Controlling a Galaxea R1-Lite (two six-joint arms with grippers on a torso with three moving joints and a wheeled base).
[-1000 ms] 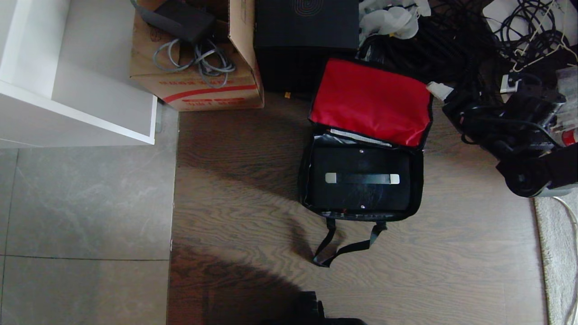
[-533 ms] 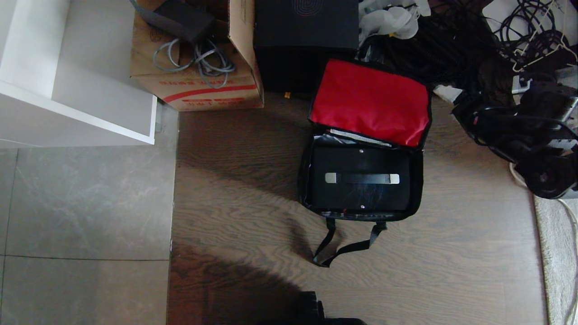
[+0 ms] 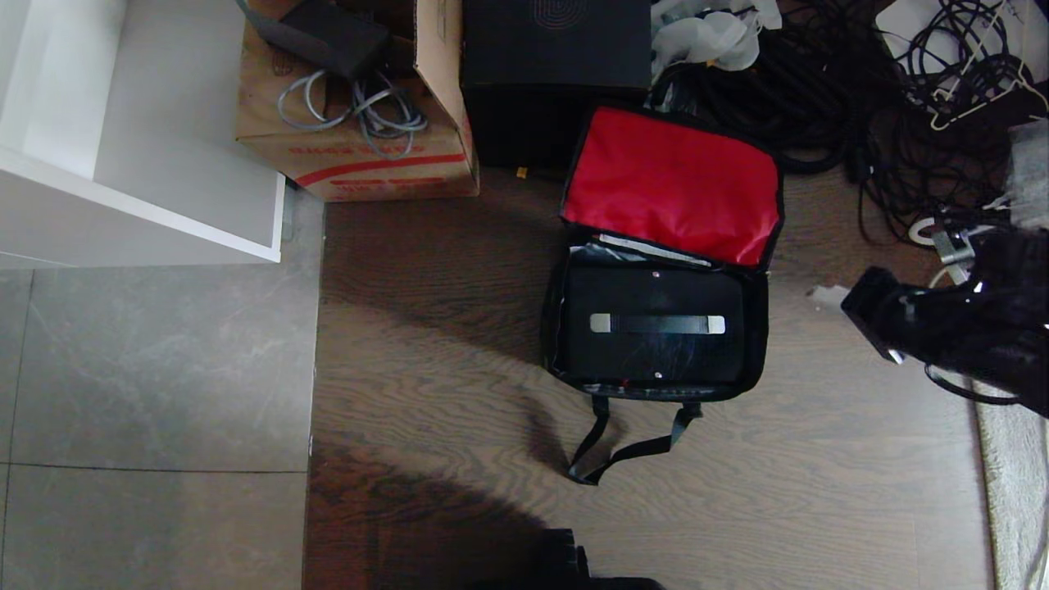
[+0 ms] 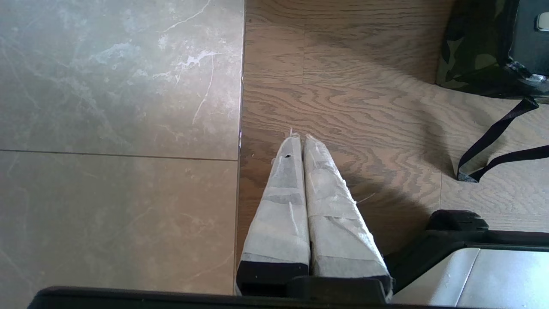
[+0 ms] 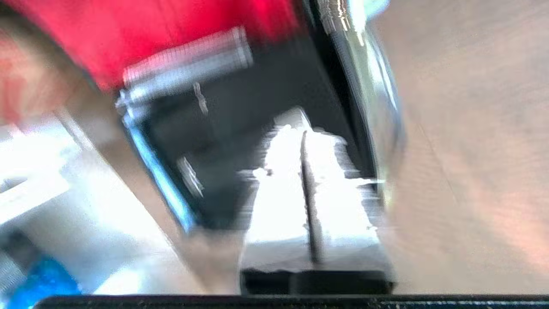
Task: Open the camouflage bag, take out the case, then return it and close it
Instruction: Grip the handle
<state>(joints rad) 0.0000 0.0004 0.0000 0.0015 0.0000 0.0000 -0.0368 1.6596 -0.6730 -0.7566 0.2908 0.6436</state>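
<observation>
The camouflage bag (image 3: 759, 344) lies open on the wood floor, its red-lined lid (image 3: 672, 184) flipped back. The black case (image 3: 656, 360) lies flat inside it, strap handle (image 3: 657, 324) on top. The bag's black webbing strap (image 3: 623, 451) trails toward me. My right gripper (image 3: 824, 292) hovers just right of the bag's right wall, shut and empty. In the blurred right wrist view its white fingers (image 5: 279, 180) are pressed together over the bag's dark interior. My left gripper (image 4: 299, 137) is parked, shut, over the floor seam, with the bag's camouflage side (image 4: 472, 47) ahead.
A brown carton (image 3: 361, 156) and a tall black box (image 3: 557, 49) stand behind the bag. Tangled black cables (image 3: 901, 82) fill the back right. A white shelf unit (image 3: 123, 164) is at the left, and a light rug edge (image 3: 1008, 475) at the right.
My right arm has swung from the cable pile at the back right toward me, to beside the bag's right wall. The bag and case have not moved.
</observation>
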